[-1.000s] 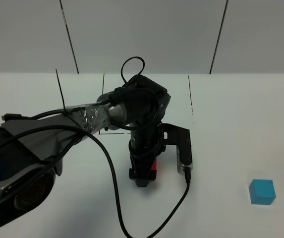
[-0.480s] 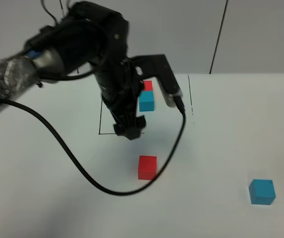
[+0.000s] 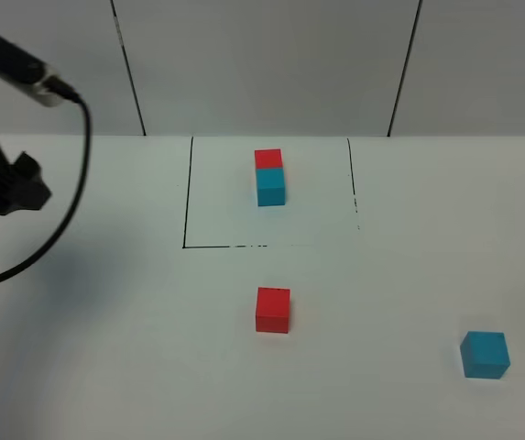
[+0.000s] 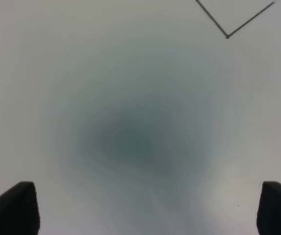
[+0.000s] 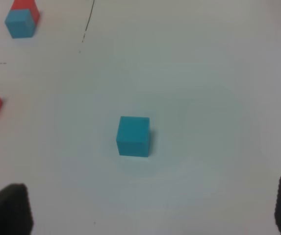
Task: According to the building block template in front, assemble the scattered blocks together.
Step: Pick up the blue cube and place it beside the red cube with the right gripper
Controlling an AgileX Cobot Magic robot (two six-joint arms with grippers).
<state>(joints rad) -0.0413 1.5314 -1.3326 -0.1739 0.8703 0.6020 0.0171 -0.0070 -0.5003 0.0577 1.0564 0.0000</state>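
Left gripper [image 4: 145,210], jaws spread wide and holding nothing, hangs over bare white table [image 3: 106,348] at the far left of the high view, with a black cable [image 3: 77,174] looping down beside it. Its wrist view shows only the table and one corner of the black outline [image 4: 227,35]. Right gripper [image 5: 147,205], likewise wide apart and empty, looks down on the cyan cube [image 5: 133,136], which lies on the table ahead of its fingertips and untouched. The red cube [image 3: 273,310] sits just in front of the outline's near line, well apart from the cyan cube at the near right. The building block template [image 3: 269,177], red behind and cyan in front, touching, rests inside the outline towards the back. Compared with one second ago, the left arm, then lowered over the red cube and hiding the template, has lifted and withdrawn to the left edge; the red cube is now uncovered, and the cyan cube has not moved. Count: two grippers, two loose cubes (one red, one cyan), one two-cube template, one cable.
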